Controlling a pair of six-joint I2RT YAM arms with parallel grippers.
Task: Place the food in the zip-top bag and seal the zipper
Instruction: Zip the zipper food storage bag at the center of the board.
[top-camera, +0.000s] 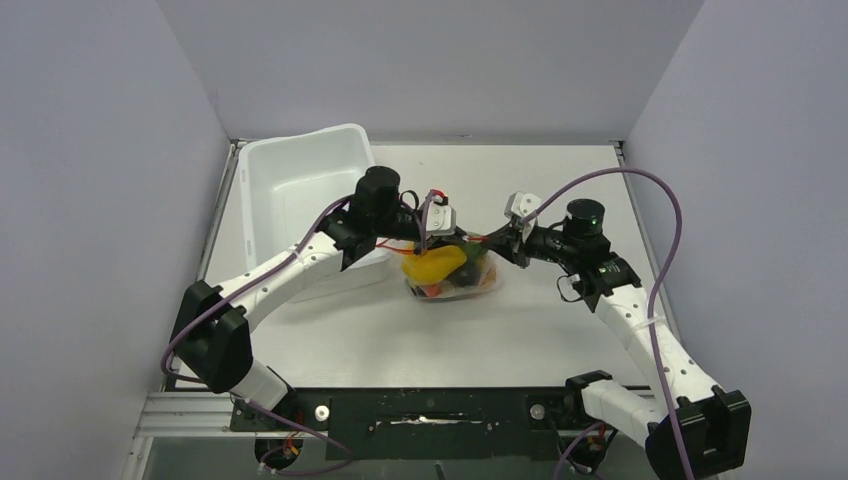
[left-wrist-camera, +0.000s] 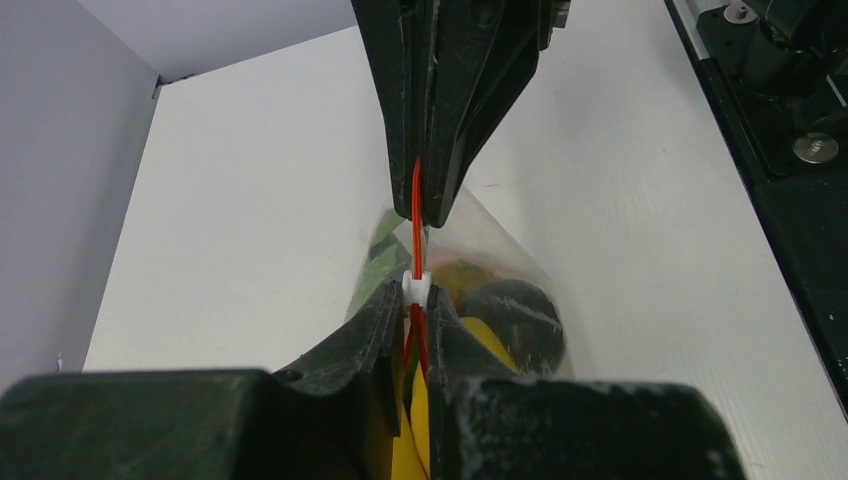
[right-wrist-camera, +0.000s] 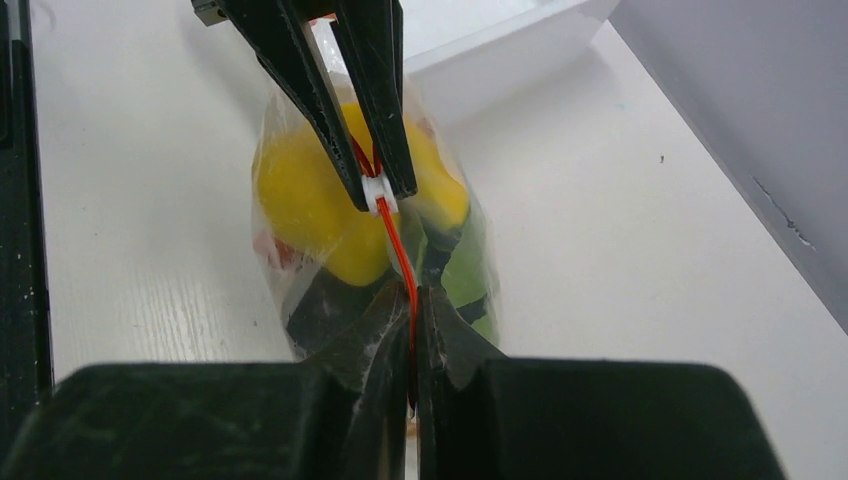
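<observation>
The clear zip-top bag (top-camera: 455, 278) hangs between my two grippers at mid-table, with the food inside: a yellow piece (right-wrist-camera: 310, 200), green leafy pieces (right-wrist-camera: 465, 270) and dark pieces. The red zipper (right-wrist-camera: 400, 250) runs taut between the grippers. My left gripper (left-wrist-camera: 417, 300) is shut on the zipper at its white slider (left-wrist-camera: 417, 287). My right gripper (right-wrist-camera: 413, 295) is shut on the zipper's other end. In the top view the left gripper (top-camera: 432, 235) is at the bag's left and the right gripper (top-camera: 497, 240) at its right. Behind the slider the two red strips stand apart.
The large white tub (top-camera: 300, 185) stands at the back left, just beside my left arm. White tabletop (top-camera: 560, 330) surrounds the bag. The black base rail (top-camera: 430, 410) runs along the near edge.
</observation>
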